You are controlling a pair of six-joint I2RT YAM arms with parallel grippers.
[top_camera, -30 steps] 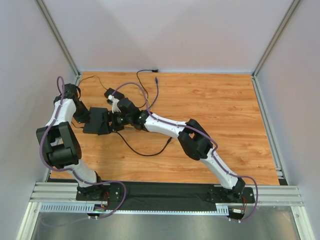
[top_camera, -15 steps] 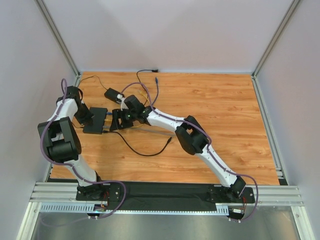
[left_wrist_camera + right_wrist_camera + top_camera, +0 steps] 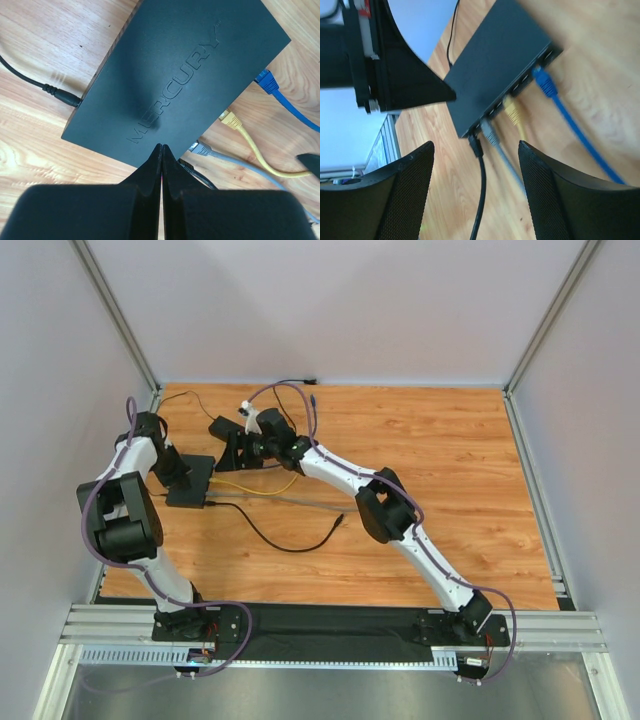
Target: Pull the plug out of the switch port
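The switch (image 3: 190,481) is a flat black box marked MERCURY (image 3: 180,75), at the table's left. My left gripper (image 3: 161,146) is shut, with nothing in it, and its tips rest on the switch's top near the socket edge; it also shows in the top view (image 3: 172,468). Blue (image 3: 265,80), yellow (image 3: 230,119), grey (image 3: 201,148) and black (image 3: 187,167) plugs sit along that edge. The blue plug (image 3: 544,81) looks seated. My right gripper (image 3: 475,146) is open and empty, hovering off the socket edge (image 3: 236,451).
A small black power brick (image 3: 222,428) lies behind the switch. A power lead (image 3: 60,94) enters the switch's far side. Yellow (image 3: 255,486), grey (image 3: 300,501) and black (image 3: 285,543) cables trail right across the wooden table. The left wall post (image 3: 150,400) is close.
My right gripper has drawn back from the switch's socket edge toward the back of the table, and the trailing cables are now uncovered. My left gripper has stayed on the switch.
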